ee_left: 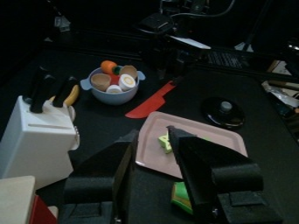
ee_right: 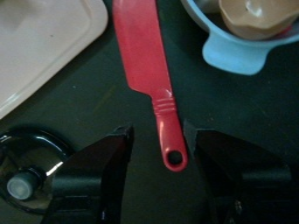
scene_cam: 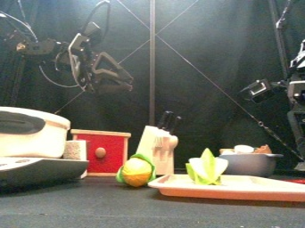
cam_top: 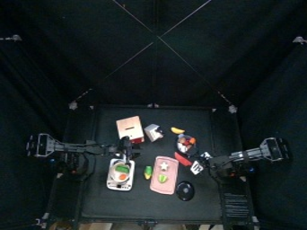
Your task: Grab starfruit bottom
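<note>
The starfruit, a small yellow-green ribbed toy, lies on the pink tray near the table's front; from above the starfruit sits at the tray's far end. In the left wrist view the starfruit peeks out beside a jaw, on the tray. My left gripper is open, raised left of the tray, holding nothing. My right gripper is open over the handle of a red toy knife, right of the tray.
A pale blue bowl of toy food stands behind the tray, with a white knife block and a red box to its left. A black lid lies right of the tray. A yellow-orange and green piece lies left of it.
</note>
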`<action>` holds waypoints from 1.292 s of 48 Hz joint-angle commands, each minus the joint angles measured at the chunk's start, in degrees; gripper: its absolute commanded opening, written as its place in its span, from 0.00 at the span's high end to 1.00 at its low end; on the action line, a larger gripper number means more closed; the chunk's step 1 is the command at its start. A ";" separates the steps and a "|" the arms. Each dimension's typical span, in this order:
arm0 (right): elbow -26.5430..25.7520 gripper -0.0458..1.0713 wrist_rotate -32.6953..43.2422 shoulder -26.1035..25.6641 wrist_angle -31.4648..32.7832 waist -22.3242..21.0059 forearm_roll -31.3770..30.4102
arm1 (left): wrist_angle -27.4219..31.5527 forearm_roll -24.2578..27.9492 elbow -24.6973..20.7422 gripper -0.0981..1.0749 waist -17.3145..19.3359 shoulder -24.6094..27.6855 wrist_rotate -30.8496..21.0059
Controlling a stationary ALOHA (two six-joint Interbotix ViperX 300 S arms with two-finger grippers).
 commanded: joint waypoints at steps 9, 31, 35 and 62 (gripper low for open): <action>-5.89 0.20 0.26 2.55 -13.45 0.00 -9.14 | -0.53 -0.35 -0.53 0.28 0.26 -0.18 0.00; -21.27 0.19 -0.62 22.94 -15.38 0.09 -15.73 | 0.00 -0.35 0.35 0.28 0.62 -0.35 0.09; -22.76 0.19 -0.62 25.66 -13.89 0.09 -16.17 | 0.00 -0.35 0.35 0.28 0.70 -0.35 0.09; -26.72 0.19 -0.62 30.59 -11.78 0.09 -19.07 | -0.09 -0.35 0.44 0.28 0.88 -0.35 0.09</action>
